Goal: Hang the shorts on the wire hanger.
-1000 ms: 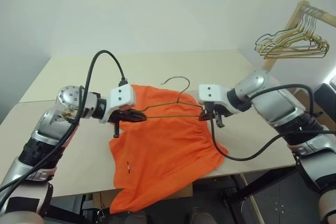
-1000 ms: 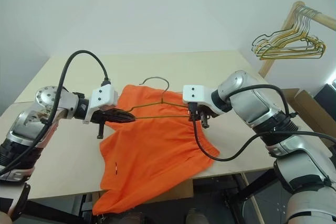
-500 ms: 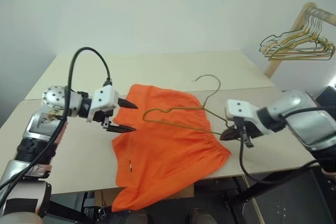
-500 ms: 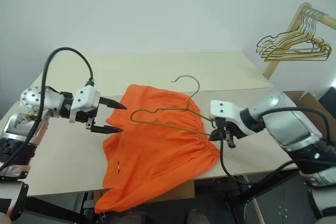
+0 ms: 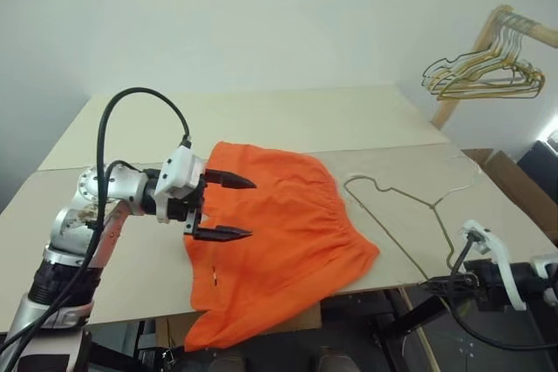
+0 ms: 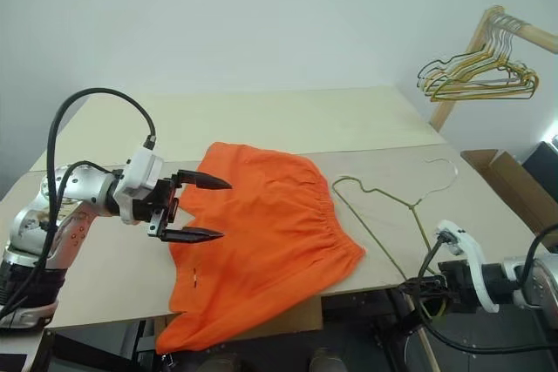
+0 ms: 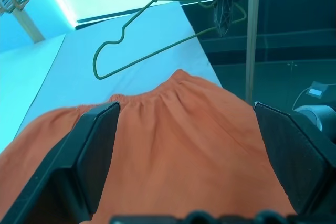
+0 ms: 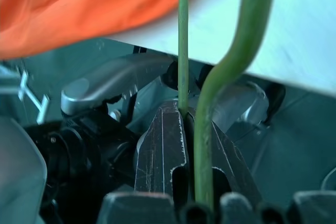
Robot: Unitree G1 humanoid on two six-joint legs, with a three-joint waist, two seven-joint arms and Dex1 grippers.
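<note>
My left gripper (image 5: 225, 207) hovers wide open over the shorts (image 5: 279, 241), which lie on the table (image 5: 288, 119) with one leg hanging off its front edge. My right gripper (image 5: 433, 283) is clenched on the wire hanger (image 5: 397, 215), lying beside the shorts.

A plain pale wall (image 5: 279, 15) runs behind a light beige table (image 5: 288, 119), whose top shows a seam where 2 boards meet, the far one set slightly higher. In the right corner a wooden rack (image 5: 488, 37) rises at a slant, with a bunch of gold and green wire hangers (image 5: 484, 76) hanging from its bar. A brown cardboard box (image 5: 514, 180) sits on the floor beside the table's right edge. Dark table legs (image 5: 410, 328) show underneath. The light is soft and even.
</note>
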